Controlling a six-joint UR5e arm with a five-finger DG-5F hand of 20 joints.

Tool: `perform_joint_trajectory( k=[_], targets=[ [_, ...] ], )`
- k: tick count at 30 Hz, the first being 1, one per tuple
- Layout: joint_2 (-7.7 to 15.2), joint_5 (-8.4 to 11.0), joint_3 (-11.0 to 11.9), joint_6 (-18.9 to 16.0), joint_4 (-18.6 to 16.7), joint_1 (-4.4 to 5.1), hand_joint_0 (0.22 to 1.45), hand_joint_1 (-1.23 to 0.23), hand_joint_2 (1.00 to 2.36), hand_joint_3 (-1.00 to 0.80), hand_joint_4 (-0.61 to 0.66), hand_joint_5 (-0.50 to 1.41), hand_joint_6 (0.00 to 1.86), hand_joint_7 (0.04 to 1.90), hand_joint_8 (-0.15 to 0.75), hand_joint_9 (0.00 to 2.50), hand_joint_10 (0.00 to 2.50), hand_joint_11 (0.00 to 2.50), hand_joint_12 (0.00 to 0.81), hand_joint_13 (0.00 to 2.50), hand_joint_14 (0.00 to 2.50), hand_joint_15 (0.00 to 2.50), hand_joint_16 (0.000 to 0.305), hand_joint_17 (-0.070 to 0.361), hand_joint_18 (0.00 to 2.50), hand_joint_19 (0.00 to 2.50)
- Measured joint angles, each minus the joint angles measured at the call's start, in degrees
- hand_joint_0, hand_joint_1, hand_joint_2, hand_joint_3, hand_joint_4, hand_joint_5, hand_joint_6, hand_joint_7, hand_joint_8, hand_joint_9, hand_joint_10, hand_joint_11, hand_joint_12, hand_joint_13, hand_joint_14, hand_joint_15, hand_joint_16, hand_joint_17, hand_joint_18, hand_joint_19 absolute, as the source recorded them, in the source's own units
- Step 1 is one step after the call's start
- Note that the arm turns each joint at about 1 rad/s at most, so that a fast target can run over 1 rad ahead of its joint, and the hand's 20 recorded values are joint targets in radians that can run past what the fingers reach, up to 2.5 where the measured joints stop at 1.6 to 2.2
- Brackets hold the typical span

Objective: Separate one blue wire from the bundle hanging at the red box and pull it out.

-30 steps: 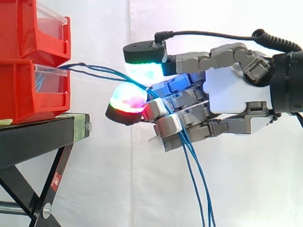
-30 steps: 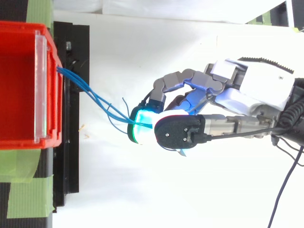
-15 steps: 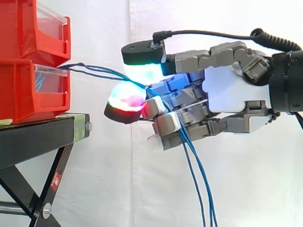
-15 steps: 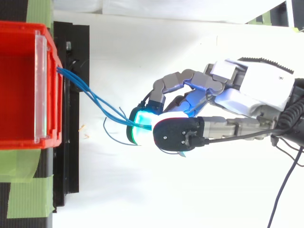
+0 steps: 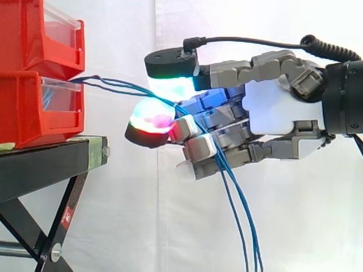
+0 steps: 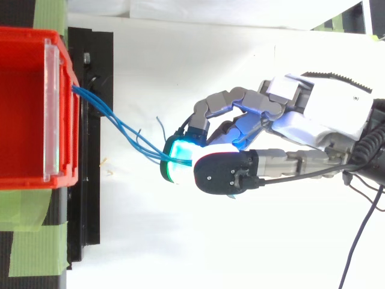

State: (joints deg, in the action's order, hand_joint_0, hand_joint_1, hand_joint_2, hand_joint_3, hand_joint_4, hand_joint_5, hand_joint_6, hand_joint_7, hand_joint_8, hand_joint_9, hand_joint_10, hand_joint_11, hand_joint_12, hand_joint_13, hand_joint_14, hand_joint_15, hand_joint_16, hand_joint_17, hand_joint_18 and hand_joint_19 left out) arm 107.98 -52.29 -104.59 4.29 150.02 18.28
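Note:
A bundle of blue wires [image 5: 116, 86] leaves the front of the lower red box [image 5: 39, 107] and runs right to my hand [image 5: 272, 107]. Past the fingers the wires [image 5: 244, 226] hang down to the bottom edge. In the top view the wires [image 6: 123, 129] fan out from the red box [image 6: 27, 108] and converge at the glowing fingertips [image 6: 177, 158]. The hand is curled, its thumb pad and finger pads closed on the wires a short way right of the box. How many strands lie in the pinch is not clear.
A second red box [image 5: 42, 34] sits stacked on the lower one. Both rest on a black stand [image 5: 51, 164] with a crossed leg below. Green tape [image 6: 33, 247] marks the stand in the top view. A white curtain hangs behind.
The hand has barely shifted. In the top view a loose wire loop near the fingertips has changed shape, and the hanging strands in the side view have swung slightly right.

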Motion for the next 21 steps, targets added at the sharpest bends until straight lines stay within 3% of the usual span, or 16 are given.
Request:
perform_joint_trajectory(
  k=[21],
  targets=[
    [0.01,0.0,0.0,0.02,-0.04,0.01,0.78,-0.95,1.02,-0.23,0.24,-0.26,0.9,1.02,0.32,0.83,0.01,1.41,0.328,1.16,0.02,1.28,0.028,0.063,0.66,0.51]
  ],
)
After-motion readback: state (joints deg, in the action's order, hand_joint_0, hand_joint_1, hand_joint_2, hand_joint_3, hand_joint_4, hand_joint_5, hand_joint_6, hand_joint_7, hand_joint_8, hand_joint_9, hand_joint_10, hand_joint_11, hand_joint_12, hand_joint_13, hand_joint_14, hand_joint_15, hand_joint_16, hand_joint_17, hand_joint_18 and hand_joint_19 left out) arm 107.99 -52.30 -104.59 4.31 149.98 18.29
